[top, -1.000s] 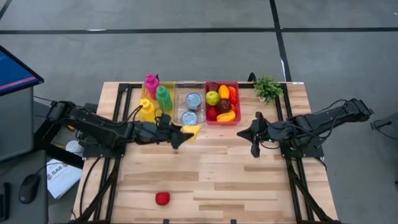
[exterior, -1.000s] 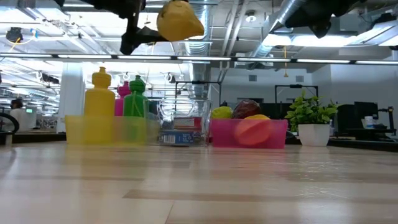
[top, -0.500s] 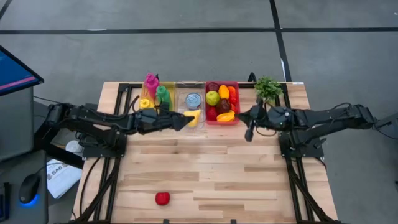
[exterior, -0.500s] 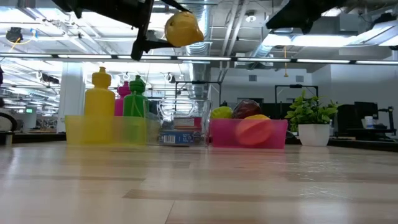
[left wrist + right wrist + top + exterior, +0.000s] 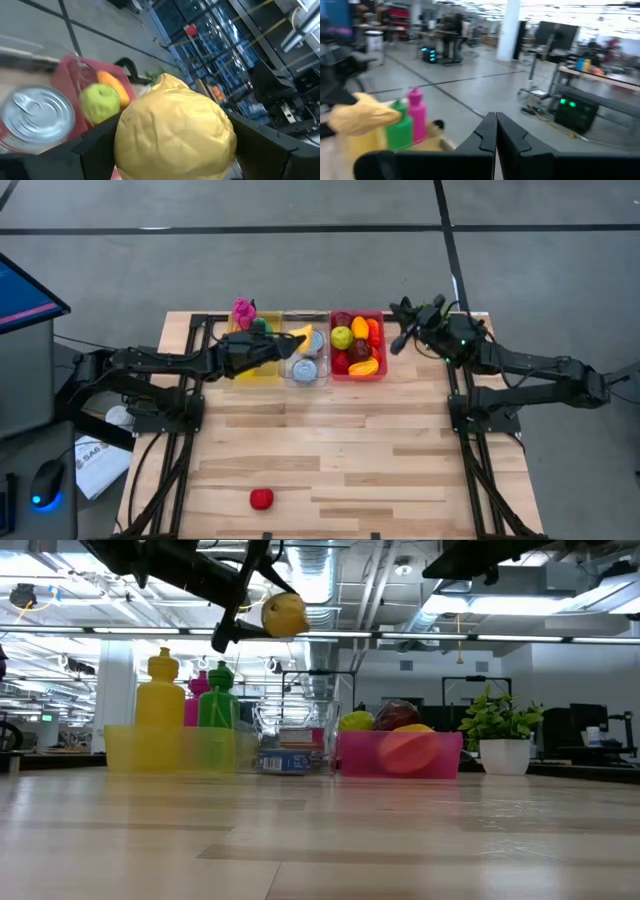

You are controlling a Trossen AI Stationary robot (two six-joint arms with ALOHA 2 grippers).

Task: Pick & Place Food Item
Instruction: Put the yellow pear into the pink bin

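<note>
Left gripper (image 5: 290,343) holds the yellow lemon (image 5: 300,336) aloft over the clear can bin (image 5: 305,370), fingers spread wide around its middle. Likely light, stiff-skinned, dimpled; a grip across the broad belly suits. Right gripper (image 5: 400,340), fingers shut and empty, hangs by the red fruit bin (image 5: 379,350).

Yellow lemon (image 5: 301,333) in dark left tool (image 5: 291,343). Pale striped wooden tabletop (image 5: 330,450). Red bin (image 5: 378,345) with green apple (image 5: 342,337). Pink bottle (image 5: 243,310). Red ball (image 5: 261,498). Green plant (image 5: 431,320).
</note>
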